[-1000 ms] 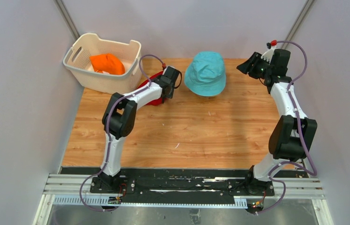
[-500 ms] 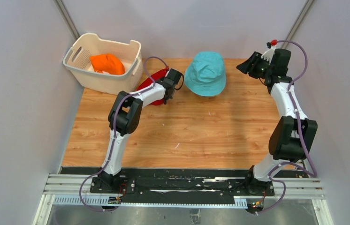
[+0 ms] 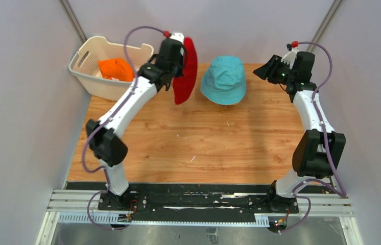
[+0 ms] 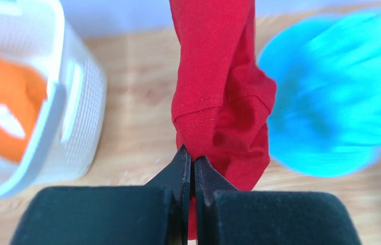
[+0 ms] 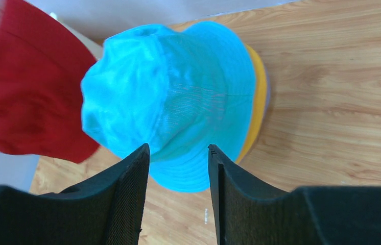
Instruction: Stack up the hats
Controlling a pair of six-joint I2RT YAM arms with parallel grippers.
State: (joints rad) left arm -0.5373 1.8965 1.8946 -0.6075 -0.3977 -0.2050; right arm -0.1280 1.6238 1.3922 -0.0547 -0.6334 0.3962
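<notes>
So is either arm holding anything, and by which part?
Left fingers pinch the red hat by a bunched fold at its stitched edge. Right fingers hold nothing.

Here's the wooden table (image 3: 198,148), pale plank grain running side to side, walled in by grey panels. Far left corner: a white perforated plastic basket (image 3: 112,88) stands right on the boards, tucked against the wall. Far middle, well apart from the basket, a pile of hats sits on the wood, the teal hat (image 3: 223,79) on top, and from the right wrist view a yellow hat (image 5: 256,107) shows its brim just under it. A few tiny white flecks (image 3: 192,158) dot the bare middle. Along the near edge runs a black base plate (image 3: 198,196).
</notes>
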